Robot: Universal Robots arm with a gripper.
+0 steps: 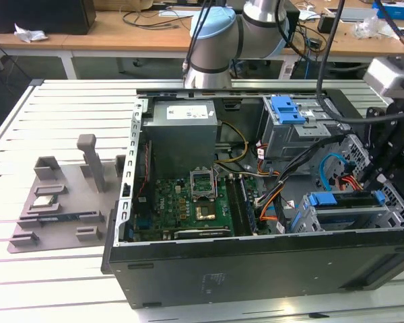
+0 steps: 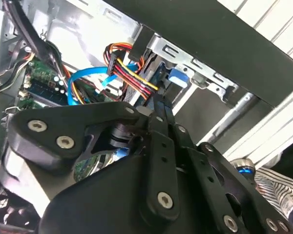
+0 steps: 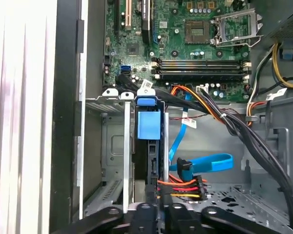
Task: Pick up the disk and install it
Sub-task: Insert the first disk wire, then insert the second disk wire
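Black gripper [image 3: 154, 212] linkage sat closest to the first wrist view, its fingers drawn narrow on the edge of the disk [image 3: 151, 161], which stood on edge in the metal drive cage [image 3: 112, 146] at the lower front corner of the open computer case [image 1: 256, 269]. The disk's blue carrier tab [image 3: 148, 124] appeared near the cage mouth. By my judgement the pick-up was done and insertion largely complete; whether the drive was fully seated could not be confirmed. From the exterior view, the arm [image 1: 215, 40] reached over the case from behind, wrist lowered at the exterior view's right above the cage. Motherboard [image 1: 188, 202] lay untouched, well apart.
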